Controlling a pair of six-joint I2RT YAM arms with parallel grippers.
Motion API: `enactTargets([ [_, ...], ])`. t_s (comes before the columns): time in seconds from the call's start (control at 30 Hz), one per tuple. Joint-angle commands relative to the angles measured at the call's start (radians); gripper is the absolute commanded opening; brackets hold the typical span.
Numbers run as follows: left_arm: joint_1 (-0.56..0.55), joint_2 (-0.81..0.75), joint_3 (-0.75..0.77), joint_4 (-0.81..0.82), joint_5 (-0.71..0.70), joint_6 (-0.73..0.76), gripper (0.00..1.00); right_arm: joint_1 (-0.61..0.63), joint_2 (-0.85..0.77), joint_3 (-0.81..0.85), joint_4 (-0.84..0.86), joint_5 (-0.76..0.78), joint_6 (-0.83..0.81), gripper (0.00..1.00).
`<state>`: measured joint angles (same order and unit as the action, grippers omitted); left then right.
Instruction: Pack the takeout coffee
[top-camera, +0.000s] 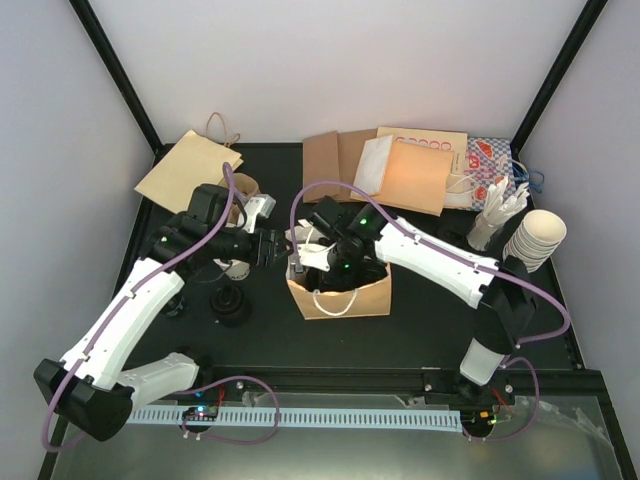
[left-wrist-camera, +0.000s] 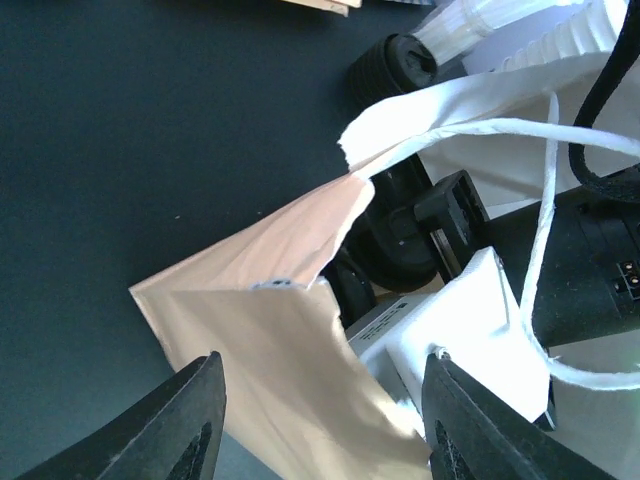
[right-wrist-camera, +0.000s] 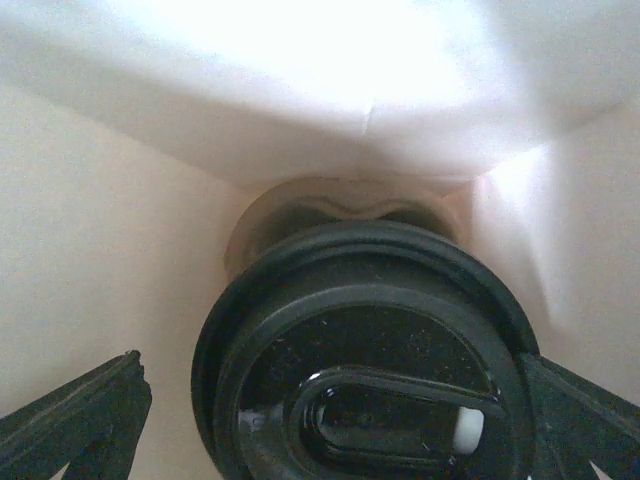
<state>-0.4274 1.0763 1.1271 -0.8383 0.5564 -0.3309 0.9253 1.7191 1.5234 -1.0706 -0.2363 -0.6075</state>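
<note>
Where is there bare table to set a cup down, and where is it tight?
Bare: the table strip between the paper bag and the near edge, and the back gap left of the flat bags. Crowded: the bag's mouth, where the left gripper and right gripper meet, and the right back corner by the cup stacks.

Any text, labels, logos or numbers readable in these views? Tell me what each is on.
No legible text in any view.
Patterned bag: red and blue print, too small to read.
Cream bag: a row of small marks along its top edge, too blurred to read.
Lid: no lettering shows.
Brown bag: plain, no print visible.
</note>
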Motion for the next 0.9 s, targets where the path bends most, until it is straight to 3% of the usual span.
enactTargets([
  [0.0, -0.009, 0.011, -0.017, 0.014, -0.004, -0.013, 0.54, 0.005, -0.076, 0.047, 0.008, 0.008, 0.023, 1.00],
  [0.87, -0.012, -0.018, -0.030, -0.008, -0.043, -0.003, 0.52, 0.005, -0.291, 0.030, 0.167, 0.099, 0.178, 1.00],
])
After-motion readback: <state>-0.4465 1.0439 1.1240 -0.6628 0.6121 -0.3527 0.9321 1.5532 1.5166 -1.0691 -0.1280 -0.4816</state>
